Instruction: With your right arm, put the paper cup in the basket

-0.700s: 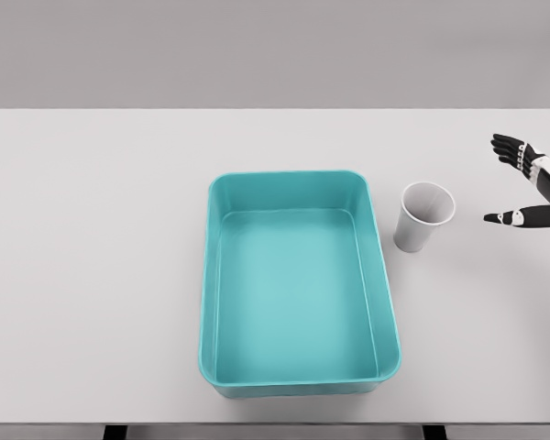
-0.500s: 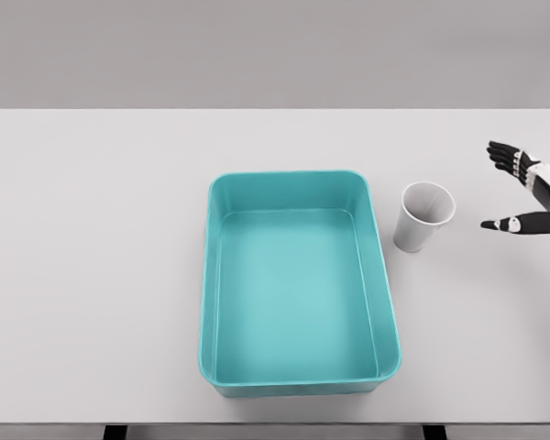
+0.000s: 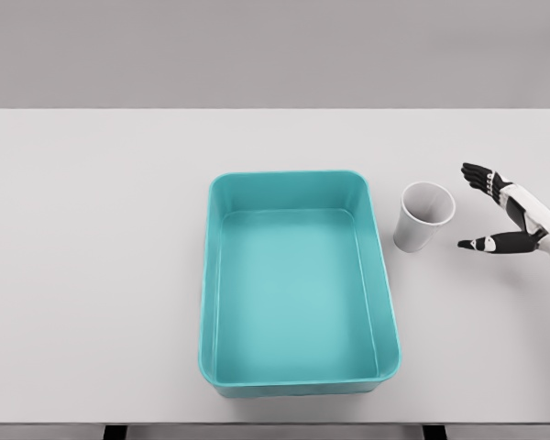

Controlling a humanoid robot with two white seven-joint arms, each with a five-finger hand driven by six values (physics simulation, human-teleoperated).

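I see the right hand (image 3: pixel 504 211) with fingers spread, empty, near the upright paper cup (image 3: pixel 424 216); the cup stands just beside the basket (image 3: pixel 386 302); I would wrap mid-wall lightly, avoiding crushing.

I see the basket (image 3: pixel 298 289) at the middle of the table (image 3: pixel 92 229), the paper cup (image 3: pixel 423 216) upright just right of its far corner, my right hand (image 3: pixel 504 213) near the cup's right.
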